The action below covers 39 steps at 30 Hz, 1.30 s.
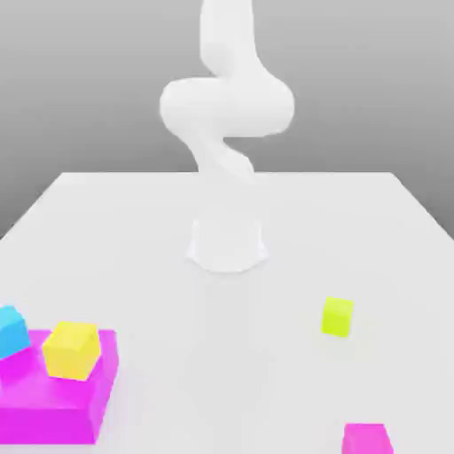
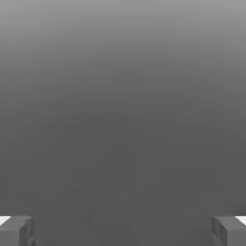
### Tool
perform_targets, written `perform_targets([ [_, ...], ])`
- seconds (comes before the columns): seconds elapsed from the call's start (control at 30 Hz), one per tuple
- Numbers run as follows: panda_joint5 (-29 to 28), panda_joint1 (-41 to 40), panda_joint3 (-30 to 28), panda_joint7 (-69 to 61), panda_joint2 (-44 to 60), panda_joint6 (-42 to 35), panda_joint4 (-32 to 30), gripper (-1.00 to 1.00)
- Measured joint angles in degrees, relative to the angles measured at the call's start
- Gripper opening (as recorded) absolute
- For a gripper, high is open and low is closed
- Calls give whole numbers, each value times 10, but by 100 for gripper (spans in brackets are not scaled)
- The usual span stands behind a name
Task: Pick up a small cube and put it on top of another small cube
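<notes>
The claw (image 2: 123, 231) stands wide open in the hand view, its two fingers (image 2: 17, 231) well apart with nothing between them; beyond them is a plain grey backdrop (image 2: 123, 120), paler toward one edge; in the exterior view the white arm (image 1: 227, 106) rises from its round base (image 1: 227, 246), which stands on the pale surface (image 1: 227, 355) toward the far side, and the arm runs up out of the picture.

Out on the surface, nearer the camera than the base and toward the exterior view's right, sits the small lime yellow-green cube (image 1: 337, 317), apart from everything else; nearer still, and slightly further to the exterior view's right, is a pink block (image 1: 367, 439), cut off by the picture's lower edge.

At the exterior view's left lies a broad, flat magenta block (image 1: 53, 399); on top of it rests a larger, warmer yellow cube (image 1: 71, 351); near that cube, further to the exterior view's left, is a blue block (image 1: 11, 332), tilted and partly cut off by the picture's edge.
</notes>
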Motion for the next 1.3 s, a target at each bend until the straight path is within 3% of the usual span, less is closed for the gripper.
perform_targets([
  [0.57,34,263,63,-282,319,282,-332,0],
  [0.67,-1,278,70,-283,429,366,-348,0],
  [0.83,-35,345,5,-263,540,456,-333,0],
  [0.87,-33,353,-2,-263,557,470,-330,-100],
  [1.1,-36,355,-5,-261,559,471,-329,-100],
  [1.3,-1,335,25,-287,449,381,-349,-100],
])
